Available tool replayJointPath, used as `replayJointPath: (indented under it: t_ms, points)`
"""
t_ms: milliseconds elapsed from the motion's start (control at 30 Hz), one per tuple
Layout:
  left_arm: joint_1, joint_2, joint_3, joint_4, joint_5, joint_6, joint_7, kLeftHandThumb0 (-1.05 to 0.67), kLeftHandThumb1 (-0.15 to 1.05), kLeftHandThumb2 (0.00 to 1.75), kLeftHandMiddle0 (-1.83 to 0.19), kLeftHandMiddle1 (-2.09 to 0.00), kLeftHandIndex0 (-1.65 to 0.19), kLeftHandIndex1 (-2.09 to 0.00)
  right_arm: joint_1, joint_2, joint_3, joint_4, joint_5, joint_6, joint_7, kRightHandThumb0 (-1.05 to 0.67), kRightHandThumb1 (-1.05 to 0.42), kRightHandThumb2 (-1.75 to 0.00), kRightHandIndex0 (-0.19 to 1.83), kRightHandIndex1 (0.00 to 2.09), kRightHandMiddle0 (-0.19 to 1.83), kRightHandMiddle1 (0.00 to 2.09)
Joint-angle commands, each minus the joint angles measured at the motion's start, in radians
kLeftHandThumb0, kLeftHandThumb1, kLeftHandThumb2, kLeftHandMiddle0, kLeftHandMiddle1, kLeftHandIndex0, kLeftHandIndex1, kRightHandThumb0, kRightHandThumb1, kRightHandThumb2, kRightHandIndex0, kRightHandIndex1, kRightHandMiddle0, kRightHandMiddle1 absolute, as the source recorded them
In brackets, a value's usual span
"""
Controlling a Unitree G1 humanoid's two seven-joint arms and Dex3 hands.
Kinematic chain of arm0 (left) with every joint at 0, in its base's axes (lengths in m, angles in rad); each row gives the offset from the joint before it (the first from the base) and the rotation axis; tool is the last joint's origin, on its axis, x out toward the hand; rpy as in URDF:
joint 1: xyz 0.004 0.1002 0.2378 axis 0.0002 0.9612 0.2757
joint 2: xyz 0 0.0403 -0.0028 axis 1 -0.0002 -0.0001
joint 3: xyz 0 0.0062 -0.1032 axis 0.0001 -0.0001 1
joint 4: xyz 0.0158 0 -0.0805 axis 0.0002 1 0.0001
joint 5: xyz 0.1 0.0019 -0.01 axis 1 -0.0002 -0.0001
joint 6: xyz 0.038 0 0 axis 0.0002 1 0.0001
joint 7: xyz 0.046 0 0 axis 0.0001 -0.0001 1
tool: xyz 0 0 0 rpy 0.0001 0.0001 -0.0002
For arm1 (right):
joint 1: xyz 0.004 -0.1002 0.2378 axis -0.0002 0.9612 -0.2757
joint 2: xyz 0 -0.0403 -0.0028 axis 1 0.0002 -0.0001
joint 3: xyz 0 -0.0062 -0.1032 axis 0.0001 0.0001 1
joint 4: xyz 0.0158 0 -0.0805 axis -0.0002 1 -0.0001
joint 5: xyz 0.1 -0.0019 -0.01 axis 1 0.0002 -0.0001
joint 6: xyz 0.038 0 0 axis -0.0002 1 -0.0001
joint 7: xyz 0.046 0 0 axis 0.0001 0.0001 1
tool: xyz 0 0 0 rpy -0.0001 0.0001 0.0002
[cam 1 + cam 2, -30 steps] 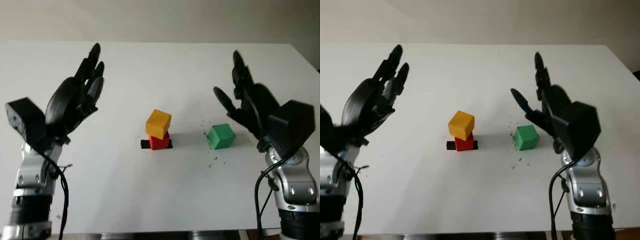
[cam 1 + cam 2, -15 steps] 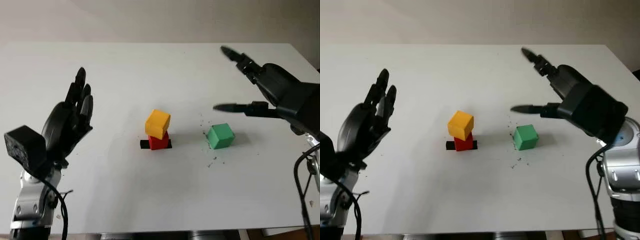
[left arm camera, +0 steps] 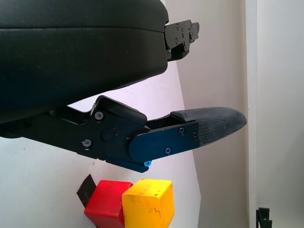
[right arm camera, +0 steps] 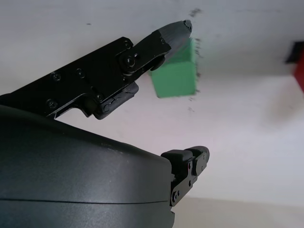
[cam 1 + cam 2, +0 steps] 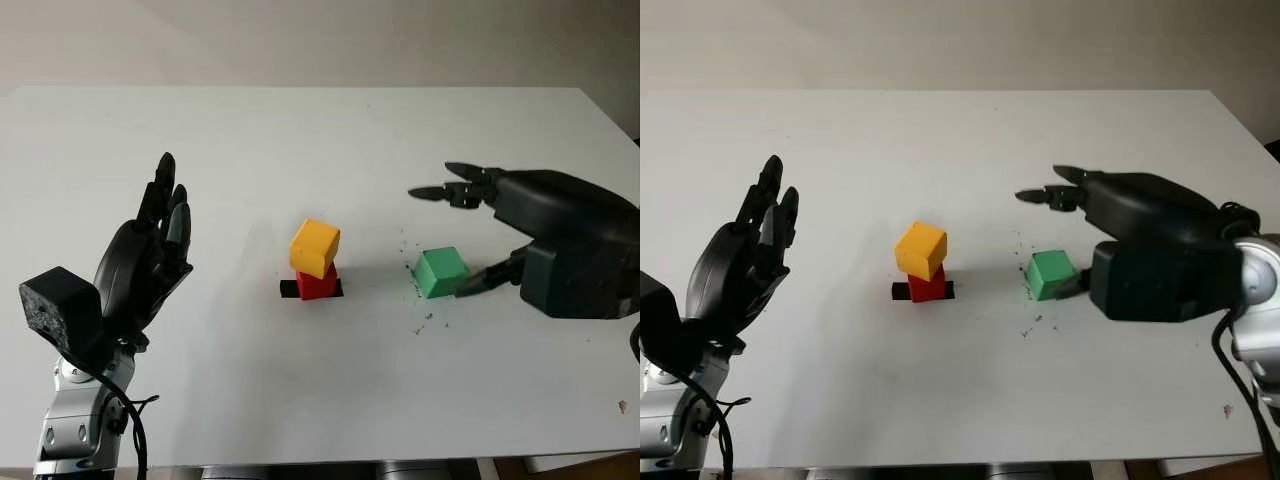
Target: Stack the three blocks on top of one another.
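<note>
Beside green block (image 5: 441,272), right hand (image 5: 560,240) unclenched, empty, left hand (image 5: 135,265) likewise.

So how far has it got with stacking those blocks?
Two are done: the yellow block sits on the red block. The right hand, open, is beside the green block, with its thumb by the block's side, not gripping it. Left to do: lifting green onto yellow. The left hand waits open, off to the side.

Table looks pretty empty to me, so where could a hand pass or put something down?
The white table is bare behind the blocks and in front of them. It's crowded mid-table: the yellow block sits on the red block, with a narrow gap to the green block, where the open right hand reaches around it. The open left hand hovers left.
</note>
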Motion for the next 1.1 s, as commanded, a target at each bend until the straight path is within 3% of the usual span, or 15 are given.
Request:
replayJointPath:
  t_ms: [0,500,1067]
  points:
    - [-0.004,0.001,0.001,-0.007,-0.001,-0.007,0.000,-0.77,1.05,0.64,0.19,0.00,0.19,0.00,0.010,-0.015,0.009,0.021,-0.024,-0.022,-0.011,-0.64,-0.77,-0.06,0.03,0.07,0.33,0.06]
    - [0.015,0.002,-0.018,-0.012,0.033,-0.028,-0.003,-0.69,1.05,0.68,0.19,0.00,0.19,0.00,0.030,0.069,0.065,0.190,-0.114,-0.098,-0.152,-0.57,-0.86,-0.07,-0.02,0.04,0.28,0.05]
    - [0.008,-0.016,-0.028,-0.005,0.052,-0.064,0.016,-0.70,1.05,0.62,0.19,0.00,0.19,0.00,0.035,0.129,0.075,0.260,-0.127,-0.158,-0.288,-0.46,-0.87,-0.05,0.11,0.09,0.55,0.14]
